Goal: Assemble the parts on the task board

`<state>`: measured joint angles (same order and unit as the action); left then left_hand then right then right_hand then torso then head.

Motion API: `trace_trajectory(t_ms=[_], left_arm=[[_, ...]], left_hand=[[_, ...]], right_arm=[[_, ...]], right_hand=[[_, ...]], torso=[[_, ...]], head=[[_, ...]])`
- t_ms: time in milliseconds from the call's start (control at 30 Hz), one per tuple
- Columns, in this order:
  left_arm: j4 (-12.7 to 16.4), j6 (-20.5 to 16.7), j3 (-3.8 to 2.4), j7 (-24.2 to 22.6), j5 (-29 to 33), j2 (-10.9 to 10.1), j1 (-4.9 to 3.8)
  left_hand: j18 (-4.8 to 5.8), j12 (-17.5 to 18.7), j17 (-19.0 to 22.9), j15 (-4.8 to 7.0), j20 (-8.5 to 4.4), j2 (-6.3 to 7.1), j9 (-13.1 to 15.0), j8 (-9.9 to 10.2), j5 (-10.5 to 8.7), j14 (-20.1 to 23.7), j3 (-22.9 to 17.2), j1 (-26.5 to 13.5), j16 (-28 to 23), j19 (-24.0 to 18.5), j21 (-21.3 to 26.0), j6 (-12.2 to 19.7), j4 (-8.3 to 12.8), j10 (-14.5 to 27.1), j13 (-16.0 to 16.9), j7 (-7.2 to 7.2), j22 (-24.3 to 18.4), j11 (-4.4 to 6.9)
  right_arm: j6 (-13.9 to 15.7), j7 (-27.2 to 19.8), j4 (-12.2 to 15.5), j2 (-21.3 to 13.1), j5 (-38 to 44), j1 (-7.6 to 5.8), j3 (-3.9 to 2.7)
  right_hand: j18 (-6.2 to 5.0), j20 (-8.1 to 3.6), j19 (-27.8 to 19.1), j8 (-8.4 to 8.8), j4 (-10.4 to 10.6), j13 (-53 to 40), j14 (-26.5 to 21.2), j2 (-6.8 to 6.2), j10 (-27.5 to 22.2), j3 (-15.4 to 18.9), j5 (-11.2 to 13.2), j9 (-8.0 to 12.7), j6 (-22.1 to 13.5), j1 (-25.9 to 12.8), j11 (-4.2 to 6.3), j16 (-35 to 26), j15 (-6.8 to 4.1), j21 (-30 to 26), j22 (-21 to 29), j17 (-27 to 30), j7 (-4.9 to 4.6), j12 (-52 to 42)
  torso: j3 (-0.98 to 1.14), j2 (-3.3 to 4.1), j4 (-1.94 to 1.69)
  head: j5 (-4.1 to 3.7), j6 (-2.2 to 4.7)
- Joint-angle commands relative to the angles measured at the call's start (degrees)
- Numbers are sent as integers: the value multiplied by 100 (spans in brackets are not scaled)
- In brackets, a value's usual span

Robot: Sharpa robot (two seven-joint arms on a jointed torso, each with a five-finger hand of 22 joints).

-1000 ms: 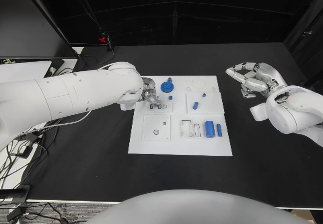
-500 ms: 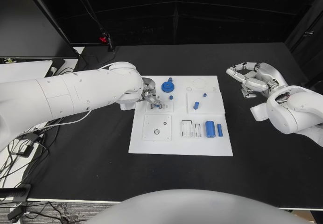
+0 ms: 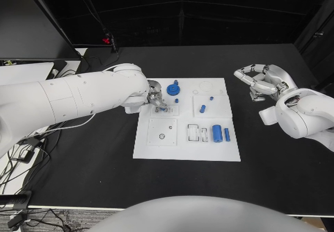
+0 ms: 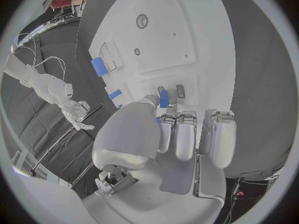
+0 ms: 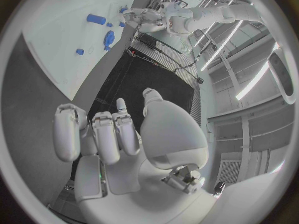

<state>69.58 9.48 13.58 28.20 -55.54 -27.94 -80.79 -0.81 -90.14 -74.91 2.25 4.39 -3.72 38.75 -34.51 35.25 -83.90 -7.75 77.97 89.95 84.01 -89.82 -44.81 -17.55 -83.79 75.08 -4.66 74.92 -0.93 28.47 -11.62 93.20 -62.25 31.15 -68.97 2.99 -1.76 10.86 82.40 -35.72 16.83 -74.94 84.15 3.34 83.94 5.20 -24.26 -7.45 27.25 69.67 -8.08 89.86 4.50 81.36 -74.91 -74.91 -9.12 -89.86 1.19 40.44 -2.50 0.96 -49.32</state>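
Task board [image 3: 187, 150], the white plate, lies mid-desk in the head view, and almost nothing has shifted on it over the last second. The left hand [image 3: 156, 100] stays bent over the small socket plate at the board's upper-left part, with a small blue part [image 3: 162, 109] at its fingertips; the hand has barely moved, which I read as a careful seating rather than a transfer. A blue gear [image 3: 173, 89] sits just beyond it, a blue cylinder [image 3: 216, 133] and a slimmer blue pin [image 3: 227, 135] lie lower on the board, untouched. The right hand [image 3: 256, 82] hovers off the board over the black desk [image 3: 90, 164], unchanged.

From the left wrist, the hand [image 4: 181, 129] pinches the blue part [image 4: 164, 98] between thumb and a finger, right above two small slots in the board [image 4: 206, 59]; insertion looks unfinished.

From the right wrist, that hand [image 5: 118, 129] holds nothing, its fingers loosely apart, idle while the other works.
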Motion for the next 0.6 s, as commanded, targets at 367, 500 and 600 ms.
trace_trajectory(t_ms=[367, 500, 600], left_arm=[[26, 189, 4, -7, 12, -1, 12], [16, 190, 4, 0, 12, 8, 13], [5, 182, 4, -5, 12, 17, 13]], left_hand=[[81, 14, -1509, 31, -25, -71, 1, -17, -38, -610, -119, -14, 5, 599, -18, 22, 69, -621, 1492, 36, 1508, 13], [81, 14, -1509, 30, -25, -75, 2, -14, -45, -610, -122, -21, 5, 599, -18, 25, 69, -621, 1492, 34, 1508, 12], [81, 14, -1509, 30, -24, -76, 2, -14, -47, -610, -124, -22, 5, 599, -18, 26, 69, -621, 1492, 34, 1508, 11]], right_arm=[[-5, -42, 10, 2, 8, -5, -3], [-6, -42, 9, 5, 8, -5, -3], [-10, -41, 8, 9, 8, -5, -3]], right_hand=[[-97, 18, -34, -23, -13, -1506, 585, 27, 606, 33, 8, 5, -22, 16, -44, 14, 38, -30, -1146, -1509, -371, -14], [-98, 20, -36, -36, -11, -1506, 585, 46, 606, 45, 7, 9, -27, 4, -45, 14, 39, -33, -1145, -1509, -373, -14], [-98, 20, -36, -36, -11, -1506, 585, 46, 606, 45, 7, 9, -27, 4, -45, 14, 39, -33, -1145, -1509, -373, -14]], torso=[[4, 0, -5], [4, 0, -9], [0, 3, -1]], head=[[-6, -4], [-5, -5], [1, -1]])
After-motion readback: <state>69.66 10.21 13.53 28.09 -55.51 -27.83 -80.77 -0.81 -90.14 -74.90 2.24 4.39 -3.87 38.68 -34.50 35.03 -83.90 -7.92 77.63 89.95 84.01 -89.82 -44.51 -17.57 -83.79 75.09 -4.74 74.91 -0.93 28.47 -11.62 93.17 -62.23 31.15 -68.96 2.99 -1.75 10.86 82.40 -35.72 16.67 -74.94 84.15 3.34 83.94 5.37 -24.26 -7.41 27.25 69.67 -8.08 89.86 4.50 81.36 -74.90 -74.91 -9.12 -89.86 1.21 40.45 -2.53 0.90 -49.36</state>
